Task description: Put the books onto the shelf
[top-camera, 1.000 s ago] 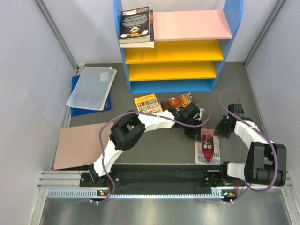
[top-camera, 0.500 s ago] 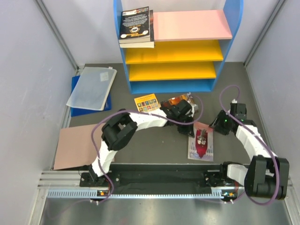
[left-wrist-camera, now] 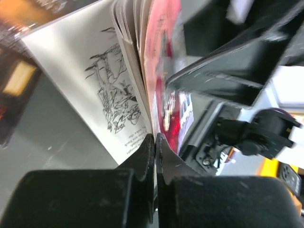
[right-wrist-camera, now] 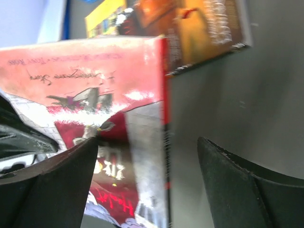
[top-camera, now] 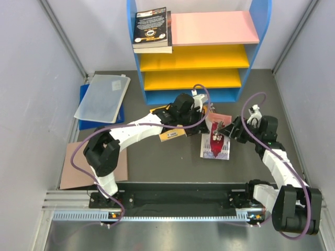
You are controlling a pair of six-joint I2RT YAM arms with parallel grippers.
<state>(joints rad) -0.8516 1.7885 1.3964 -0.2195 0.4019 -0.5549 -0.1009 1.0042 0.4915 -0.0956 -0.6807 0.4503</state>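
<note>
— Books, please: where are they at this moment?
— Two lie stacked at the left end of the pink top board of the shelf. The black book is the upper one, and the one under it is mostly hidden. The pale book with the dark-red figure is in front of the shelf, between the two arms, with its pages a little fanned.
— Who holds it?
— The left claw is pressed fully together on a thin edge of this book, between a printed page and the red cover. The right claw stands wide, with the spine side of the book between its fingers. I cannot tell if it touches.
— And the others?
— The orange book and the yellow book lie flat on the counter, to the left of the pale one.
</note>
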